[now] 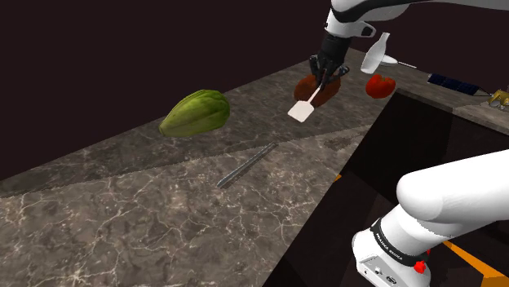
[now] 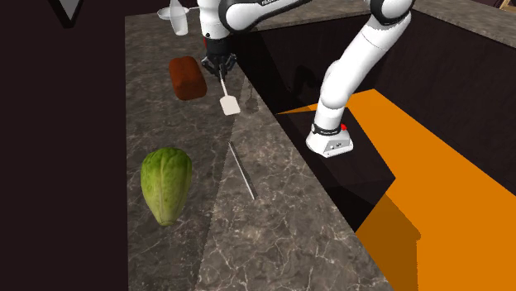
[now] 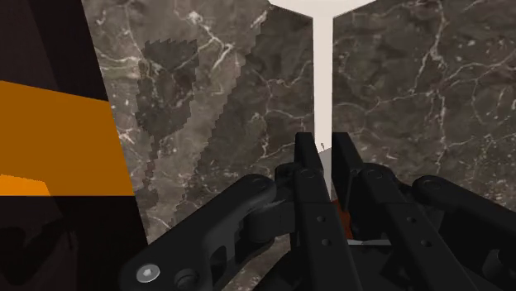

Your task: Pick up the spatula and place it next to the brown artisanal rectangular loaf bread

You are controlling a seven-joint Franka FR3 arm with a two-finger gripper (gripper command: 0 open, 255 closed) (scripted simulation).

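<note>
Spatula (image 1: 303,109) in end effector (image 1: 323,79), adj. to loaf (image 2: 187,78), over counter (image 1: 163,214); squash (image 1: 194,112) well apart

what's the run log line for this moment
gripper: shut on spatula | spatula: blade down over counter, beside loaf | release: not yet

a line of small white lettering runs along the dark band (image 1: 390,243) at the arm's nearest joint in the shoulder view, but it is too small to read. a faint dark mark sits on the white arm link (image 2: 240,14) in the second exterior view, equally unreadable. no word or number can be made out.
</note>
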